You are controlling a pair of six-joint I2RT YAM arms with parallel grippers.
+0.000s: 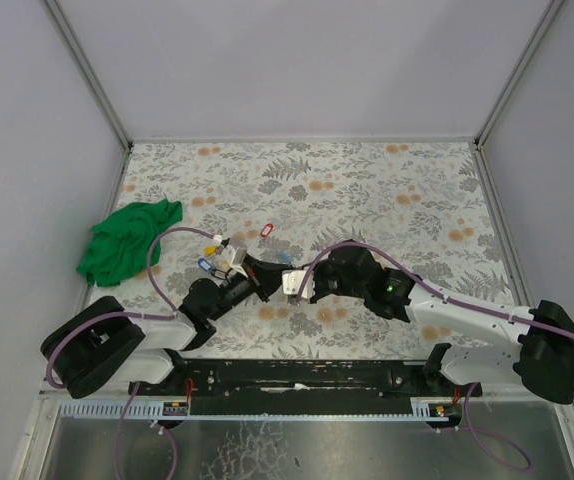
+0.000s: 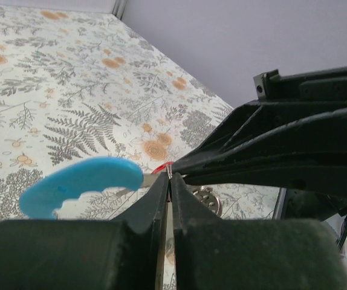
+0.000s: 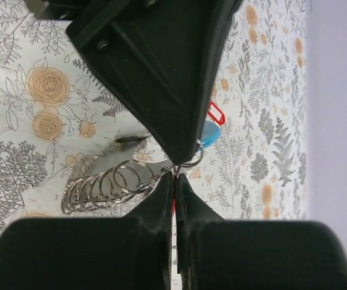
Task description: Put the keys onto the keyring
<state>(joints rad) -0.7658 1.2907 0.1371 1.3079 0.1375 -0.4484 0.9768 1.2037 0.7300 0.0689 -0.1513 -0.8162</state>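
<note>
Blue key tag [image 2: 80, 184] stuck out beside the left claw [image 2: 169, 176], which was squeezed shut on its thin metal end. The right claw [image 3: 175, 174] was pinched shut on a small ring [image 3: 201, 152].

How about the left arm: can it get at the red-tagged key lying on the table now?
Probably not yet. Nothing seems to block the way to the red-tagged key, but the left fingers are shut on the keyring, tip to tip with the right fingers, so they must let go first.
</note>
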